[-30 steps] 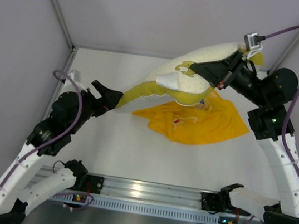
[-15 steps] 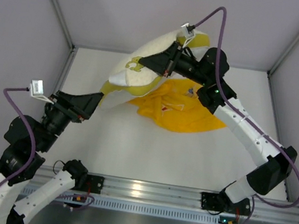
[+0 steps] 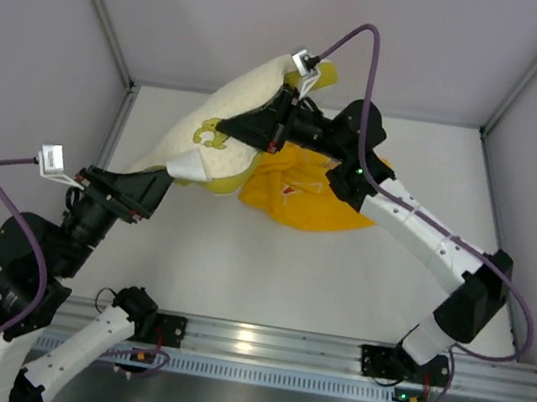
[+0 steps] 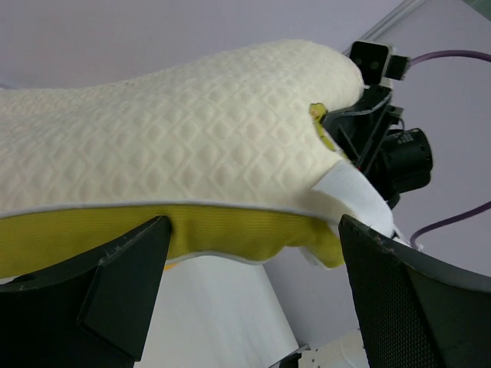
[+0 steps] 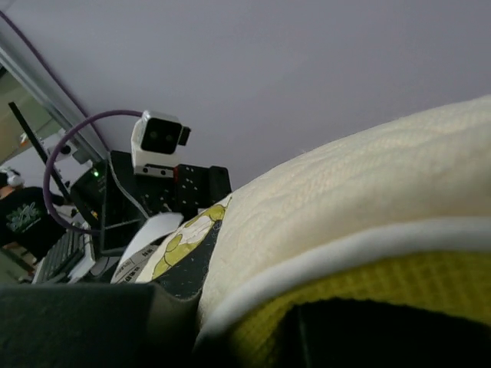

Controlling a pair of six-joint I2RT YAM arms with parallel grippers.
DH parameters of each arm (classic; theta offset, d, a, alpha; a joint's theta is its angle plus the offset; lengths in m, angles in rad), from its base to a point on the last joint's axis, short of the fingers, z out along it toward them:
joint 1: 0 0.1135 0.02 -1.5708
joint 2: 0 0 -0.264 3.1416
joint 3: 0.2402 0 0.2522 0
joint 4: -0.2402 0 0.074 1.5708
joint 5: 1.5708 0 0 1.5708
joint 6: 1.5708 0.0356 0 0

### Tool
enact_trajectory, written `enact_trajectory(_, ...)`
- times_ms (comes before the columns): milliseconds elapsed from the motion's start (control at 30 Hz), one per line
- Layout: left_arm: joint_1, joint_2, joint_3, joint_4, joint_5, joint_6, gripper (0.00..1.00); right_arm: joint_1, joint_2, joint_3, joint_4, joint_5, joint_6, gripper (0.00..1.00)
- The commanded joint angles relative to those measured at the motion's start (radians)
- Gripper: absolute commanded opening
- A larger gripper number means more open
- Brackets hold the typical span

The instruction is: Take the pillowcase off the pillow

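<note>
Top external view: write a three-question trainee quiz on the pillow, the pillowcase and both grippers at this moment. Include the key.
1. True or false: the left gripper is clamped on the pillow.
2. Where is the pillowcase? A, lying on the table; B, in the left gripper; C, covering the pillow.
3. Fill in: the ___ gripper holds the pillow up off the table.

Key: 1 false, its jaws stand wide open. 2 A. 3 right gripper.
</note>
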Motion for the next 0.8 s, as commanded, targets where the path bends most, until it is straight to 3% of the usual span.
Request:
enact_trajectory(0,0.001,-0.015,0.015,0.015,0.011,0.016,0.94,0.013,0.148,-0.081,0.480,-0.107,0.192,0.00)
enact_trajectory(100,0.000,-0.022,0.007,0.014,0.013,0.019,0.95,0.019,0.300,-0.179,0.740,-0.153,0.340,0.00)
enact_trajectory(200,0.000,-0.015,0.013,-0.012,0.008,0.025,0.95,0.030,0.320,-0.357,0.823,-0.119,0.339,0.00)
enact_trajectory(467,0.000,0.014,-0.014,-0.020,0.016,0.013,0.95,0.054,0.242,-0.737,0.684,-0.075,0.307,0.00)
enact_trajectory(567,0.000,0.027,-0.042,-0.020,0.027,-0.013,0.95,0.061,0.216,-0.845,0.574,-0.034,0.209,0.00)
enact_trajectory(667,0.001,0.030,-0.079,-0.002,0.034,-0.031,0.95,0.059,0.211,-0.877,0.348,0.038,0.097,0.00)
enact_trajectory(767,0.000,0.037,-0.100,-0.005,0.040,-0.041,0.95,0.061,0.219,-0.916,0.284,0.089,0.054,0.04)
